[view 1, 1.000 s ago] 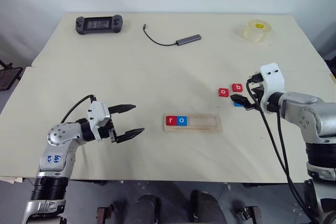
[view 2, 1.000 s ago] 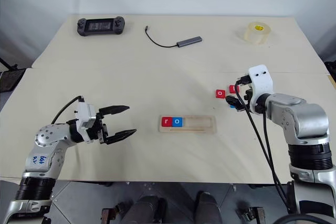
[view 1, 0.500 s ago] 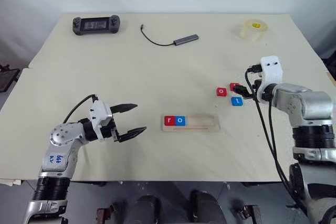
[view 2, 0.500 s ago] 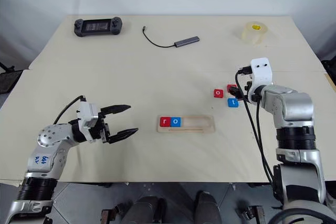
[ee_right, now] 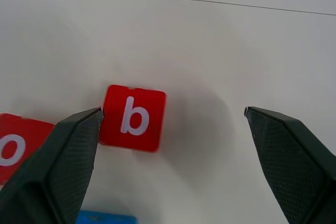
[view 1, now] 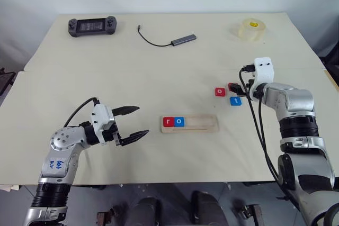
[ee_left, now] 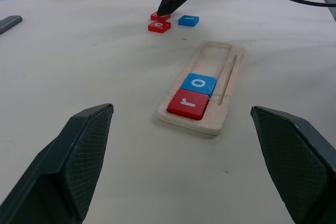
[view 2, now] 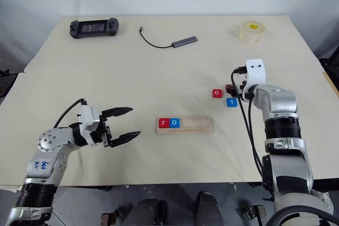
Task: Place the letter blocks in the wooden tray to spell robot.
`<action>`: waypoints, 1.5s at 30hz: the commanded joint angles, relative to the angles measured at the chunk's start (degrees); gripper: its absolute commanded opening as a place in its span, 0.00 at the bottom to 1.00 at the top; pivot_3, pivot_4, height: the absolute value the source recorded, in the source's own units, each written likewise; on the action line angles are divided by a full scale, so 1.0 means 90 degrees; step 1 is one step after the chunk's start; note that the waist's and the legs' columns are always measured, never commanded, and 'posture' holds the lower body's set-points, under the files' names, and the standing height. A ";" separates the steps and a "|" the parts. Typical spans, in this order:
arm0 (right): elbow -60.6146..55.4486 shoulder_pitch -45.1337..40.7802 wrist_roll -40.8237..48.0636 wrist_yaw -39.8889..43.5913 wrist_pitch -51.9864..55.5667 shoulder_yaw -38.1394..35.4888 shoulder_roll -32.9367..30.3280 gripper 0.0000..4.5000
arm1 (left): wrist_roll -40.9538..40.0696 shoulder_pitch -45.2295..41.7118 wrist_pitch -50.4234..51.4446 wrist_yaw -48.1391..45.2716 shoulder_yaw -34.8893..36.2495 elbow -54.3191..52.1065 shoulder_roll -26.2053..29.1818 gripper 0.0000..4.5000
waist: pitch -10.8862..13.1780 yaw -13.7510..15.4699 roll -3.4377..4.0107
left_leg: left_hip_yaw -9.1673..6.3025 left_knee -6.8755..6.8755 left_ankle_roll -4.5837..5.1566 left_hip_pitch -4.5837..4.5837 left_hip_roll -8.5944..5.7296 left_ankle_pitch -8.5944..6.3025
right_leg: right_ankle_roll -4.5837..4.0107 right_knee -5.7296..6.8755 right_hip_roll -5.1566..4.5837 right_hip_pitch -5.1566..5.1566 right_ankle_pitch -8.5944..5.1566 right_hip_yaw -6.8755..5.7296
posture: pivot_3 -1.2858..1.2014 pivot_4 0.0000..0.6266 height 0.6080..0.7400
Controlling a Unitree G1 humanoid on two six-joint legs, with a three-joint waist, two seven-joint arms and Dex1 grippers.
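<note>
Right wrist view shows the glossy red b block (ee_right: pixel 132 118), a rounded square, between the right gripper's (ee_right: pixel 170 145) spread textured fingers. Left wrist view shows the pale wooden tray (ee_left: pixel 220 103) holding r and o, left gripper (view 1: pixel 133 124) open.

Matt cream table top (view 1: pixel 159 62), smooth, faintly grained like board. Long pale-wood tray (view 1: pixel 204 124) with bare, unvarnished finish. Small square red and blue letter blocks (ee_left: pixel 191 95) of smooth plastic, slightly satin. Black gripper fingers (ee_right: pixel 58 166) in matt plastic with fine cross-hatched texture. Translucent yellowish roll of tape (view 1: pixel 250 29), glossy. Dark handheld controller (view 1: pixel 92 25), matt plastic.
</note>
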 commanded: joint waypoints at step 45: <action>-0.6725 0.3109 0.0726 -0.0129 0.3891 -0.1613 0.0095 0.32 | 0.0079 -0.1005 -0.0567 -0.0565 -0.0388 0.1085 -0.0296 1.00 | -0.0001 0.0121 0.0001 | 0.0005 0.0003 0.0000 0.0002 -0.0004 0.0000 | 0.0000 0.0007 -0.0001 -0.0003 0.0000 0.0013 | 0.52 0.24 1.00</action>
